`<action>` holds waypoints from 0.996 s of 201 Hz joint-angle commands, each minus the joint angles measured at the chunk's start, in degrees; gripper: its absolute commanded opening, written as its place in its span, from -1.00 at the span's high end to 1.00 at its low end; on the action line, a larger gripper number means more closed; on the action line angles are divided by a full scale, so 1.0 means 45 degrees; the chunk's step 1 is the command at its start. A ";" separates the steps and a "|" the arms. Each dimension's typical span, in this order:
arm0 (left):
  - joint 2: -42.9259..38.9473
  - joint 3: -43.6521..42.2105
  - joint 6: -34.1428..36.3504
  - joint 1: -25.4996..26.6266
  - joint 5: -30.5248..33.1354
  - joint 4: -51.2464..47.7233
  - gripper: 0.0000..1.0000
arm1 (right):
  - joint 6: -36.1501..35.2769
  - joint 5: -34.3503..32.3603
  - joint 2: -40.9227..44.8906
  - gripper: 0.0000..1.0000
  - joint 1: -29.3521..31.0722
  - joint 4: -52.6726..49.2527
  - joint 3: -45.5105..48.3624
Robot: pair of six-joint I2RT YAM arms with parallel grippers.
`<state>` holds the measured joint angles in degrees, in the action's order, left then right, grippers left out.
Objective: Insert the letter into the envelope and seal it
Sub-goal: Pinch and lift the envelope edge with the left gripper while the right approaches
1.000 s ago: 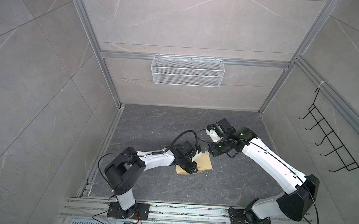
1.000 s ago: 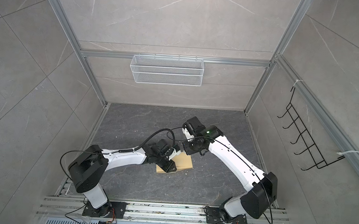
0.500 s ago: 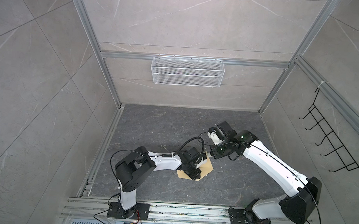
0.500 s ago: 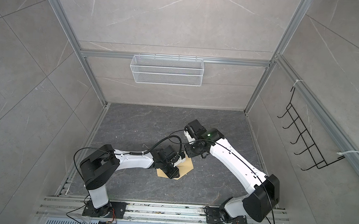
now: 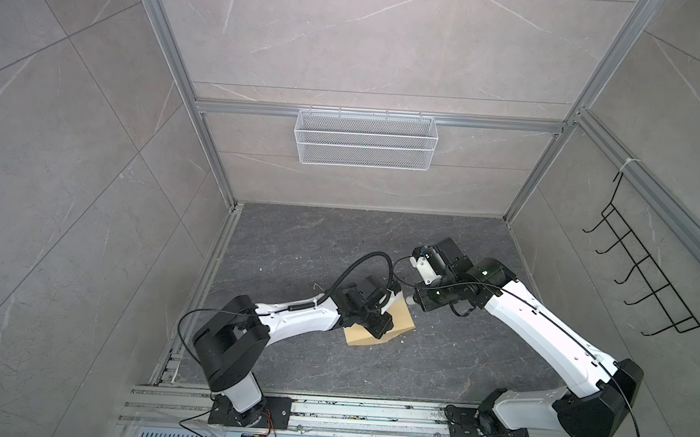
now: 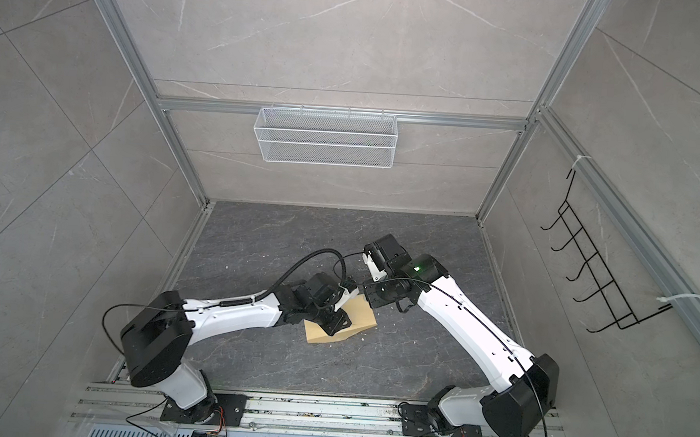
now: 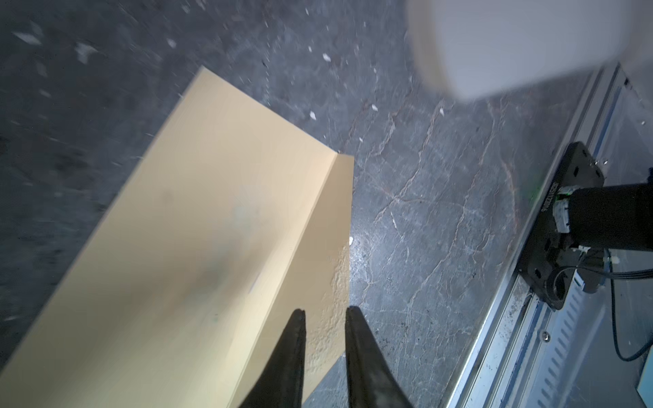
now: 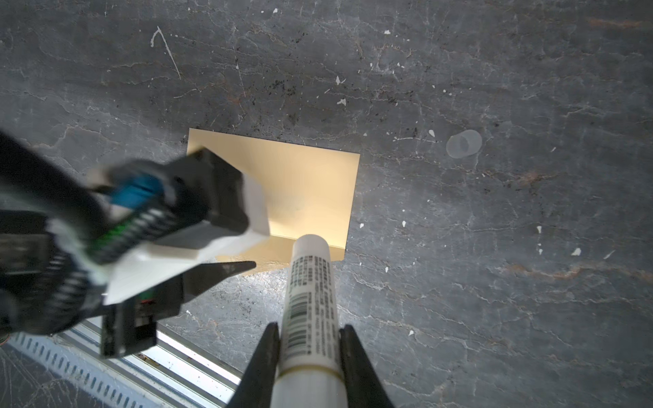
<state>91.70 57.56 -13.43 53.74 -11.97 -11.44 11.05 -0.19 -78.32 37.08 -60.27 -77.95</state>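
Observation:
The tan envelope (image 5: 398, 322) (image 6: 359, 318) lies flat mid-table, its flap (image 7: 325, 247) folded out with a shiny, rough patch on it. My left gripper (image 7: 327, 309) (image 5: 379, 327) hovers over the flap end, jaws a narrow gap apart with nothing between them. In the right wrist view my right gripper (image 8: 311, 326) is shut on a white glue stick (image 8: 311, 282), whose tip sits over the flap's fold on the envelope (image 8: 307, 187). In a top view the right gripper (image 5: 417, 309) is at the envelope's far right corner. The letter is out of view.
A clear round cap (image 8: 463, 144) lies on the dark table beside the envelope. A white wire basket (image 5: 365, 145) hangs on the back wall and a black hook rack (image 5: 648, 287) on the right wall. Aluminium rails (image 5: 328, 409) run along the front edge.
The left arm swung right and back again over the envelope, which turned a little. The right gripper stayed by the envelope's far right corner with the glue stick.

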 commanded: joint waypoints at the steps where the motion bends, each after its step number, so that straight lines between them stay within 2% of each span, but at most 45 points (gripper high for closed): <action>1: -0.1088 -0.0649 0.0222 -0.0398 0.1016 -0.0044 0.54 | 0.0394 0.0111 -0.0254 1.00 0.0396 0.0034 -0.0026; 35: -0.1519 -0.1850 -0.0487 -0.1316 0.0731 0.0124 0.70 | 0.0686 -0.0017 -0.0952 1.00 0.1055 0.0221 -0.0249; 86: -0.1031 -0.2887 -0.1503 -0.1885 0.0640 0.0522 1.00 | 0.0904 -0.0262 -0.2423 1.00 0.1968 0.0472 -0.0884; 145: -0.0195 -0.3073 -0.2178 -0.2761 -0.0302 0.1127 1.00 | 0.1032 -0.0201 -0.3884 1.00 0.2349 0.0832 -0.1703; 200: -0.0131 -0.3347 -0.2300 -0.3074 -0.0299 0.1280 1.00 | 0.0808 -0.0152 -0.5214 1.00 0.2533 0.0534 -0.2508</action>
<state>90.80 42.87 -22.59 40.16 -12.08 -7.22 14.59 -0.67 -99.57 47.97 -56.95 -86.72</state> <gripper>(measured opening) 0.055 0.250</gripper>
